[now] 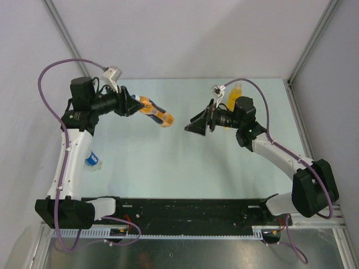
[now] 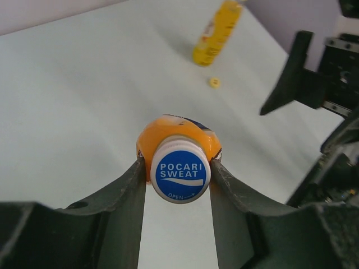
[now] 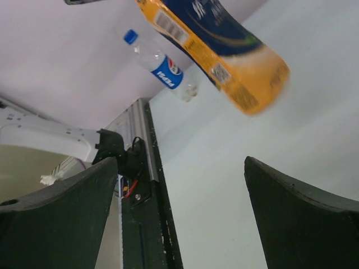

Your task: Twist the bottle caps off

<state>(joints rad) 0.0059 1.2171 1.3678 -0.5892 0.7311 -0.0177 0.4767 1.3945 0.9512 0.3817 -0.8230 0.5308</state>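
Note:
My left gripper (image 1: 139, 104) is shut on the short orange bottle (image 1: 158, 114) at its shoulder and holds it in the air, base pointing toward the right arm. Its white cap with a blue top (image 2: 180, 171) is on the neck between my fingers (image 2: 132, 185). My right gripper (image 1: 194, 126) is open and empty, a little right of the bottle's base (image 3: 224, 50). The tall yellow-orange bottle (image 2: 219, 31) lies at the far right, with a yellow cap (image 2: 213, 83) loose on the table near it. The clear water bottle (image 3: 160, 64) lies at the left with its blue cap (image 3: 130, 37) on.
The pale table (image 1: 185, 168) is walled by white panels at the back and sides. A black rail (image 1: 185, 210) with the arm bases runs along the near edge. The water bottle (image 1: 93, 160) lies close to the left arm's link.

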